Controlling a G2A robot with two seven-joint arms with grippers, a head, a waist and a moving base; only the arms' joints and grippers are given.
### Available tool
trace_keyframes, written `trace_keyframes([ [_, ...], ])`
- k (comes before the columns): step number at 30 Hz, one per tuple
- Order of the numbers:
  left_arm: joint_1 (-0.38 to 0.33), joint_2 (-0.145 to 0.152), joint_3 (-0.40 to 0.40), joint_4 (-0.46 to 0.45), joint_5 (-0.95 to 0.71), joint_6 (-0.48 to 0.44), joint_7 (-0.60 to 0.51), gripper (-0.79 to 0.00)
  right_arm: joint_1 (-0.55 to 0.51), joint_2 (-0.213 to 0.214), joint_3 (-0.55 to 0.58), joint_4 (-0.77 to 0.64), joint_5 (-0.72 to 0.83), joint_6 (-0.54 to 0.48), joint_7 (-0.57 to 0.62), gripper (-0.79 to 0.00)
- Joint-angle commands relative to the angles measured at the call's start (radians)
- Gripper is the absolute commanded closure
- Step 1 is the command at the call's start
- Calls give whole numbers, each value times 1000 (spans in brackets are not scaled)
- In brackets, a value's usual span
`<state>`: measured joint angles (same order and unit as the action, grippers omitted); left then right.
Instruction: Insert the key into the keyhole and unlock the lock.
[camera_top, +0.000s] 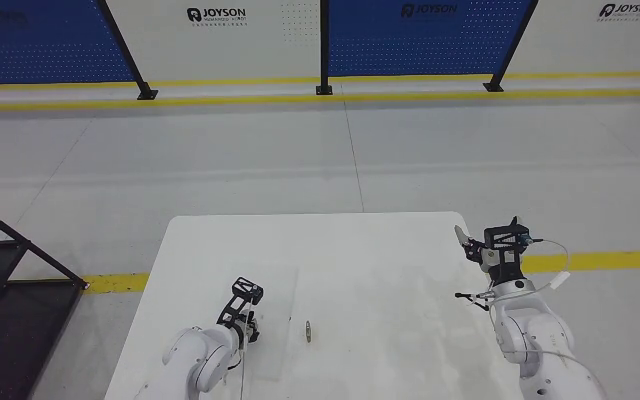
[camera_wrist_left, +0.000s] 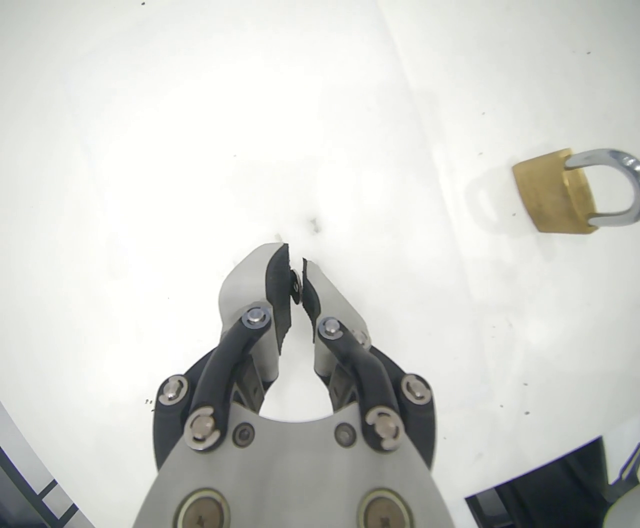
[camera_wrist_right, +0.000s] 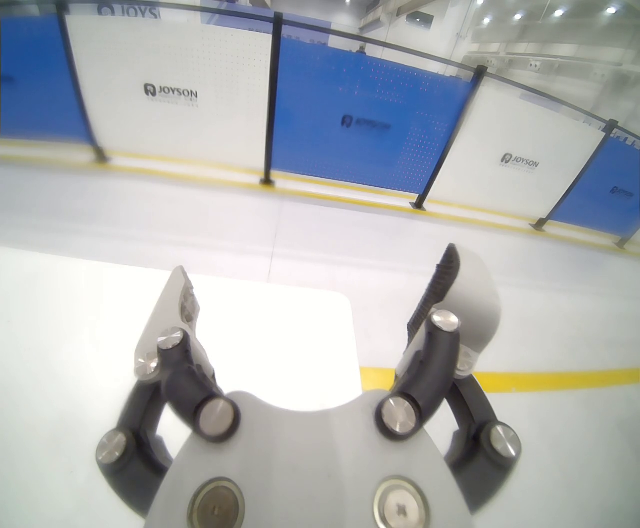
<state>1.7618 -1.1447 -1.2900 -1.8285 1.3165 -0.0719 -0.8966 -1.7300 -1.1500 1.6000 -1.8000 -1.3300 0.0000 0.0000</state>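
Left wrist view looks down on the white table (camera_wrist_left: 150, 150), where a brass padlock (camera_wrist_left: 555, 192) stands upright off to one side of the left gripper (camera_wrist_left: 296, 257), near it but apart. Both legs of its steel shackle (camera_wrist_left: 627, 190) meet the body. A faint line (camera_wrist_left: 425, 125) runs across the tabletop between gripper and padlock; nothing else lies between them.

The left gripper points steeply down, its tips close to the surface, and its jaws are closing on the key (camera_wrist_left: 296, 286), of which a small round metal part with a hole peeks out between the black pads (camera_wrist_left: 280, 295). From above, this arm comes in over the near left part of the table, with the padlock just to its right.

The right gripper (camera_wrist_right: 315, 262) is held up over the table's far right corner, well apart from the padlock, pointing outward toward the floor beyond. Its jaws are spread wide with nothing between them.

Around the table lie a pale floor with yellow lines (camera_top: 300, 98), a row of blue and white fence panels (camera_top: 220, 40) on black posts (camera_top: 324, 50), and a black frame (camera_top: 20, 270) beside the table's left edge. The panels carry dark printed logos (camera_wrist_right: 171, 92) with small lettering under them.
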Motion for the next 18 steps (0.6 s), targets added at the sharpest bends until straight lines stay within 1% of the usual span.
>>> trace_keyframes([
  [1, 0, 1, -3, -3, 0, 1, -2, 0, 0, 0, 0, 0, 0, 0, 0, -785],
  [8, 10, 3, -14, -25, -5, 4, 4, 0, 0, 0, 0, 0, 0, 0, 0, -785],
  [12, 24, 4, -28, -49, -24, 2, 31, 0, 0, 0, 0, 0, 0, 0, 0, -785],
  [15, 54, 6, -48, -88, -49, -4, 81, 0, 0, 0, 0, 0, 0, 0, 0, -785],
  [18, 111, 10, -81, -139, -91, -35, 181, 0, 0, 0, 0, 0, 0, 0, 0, -785],
])
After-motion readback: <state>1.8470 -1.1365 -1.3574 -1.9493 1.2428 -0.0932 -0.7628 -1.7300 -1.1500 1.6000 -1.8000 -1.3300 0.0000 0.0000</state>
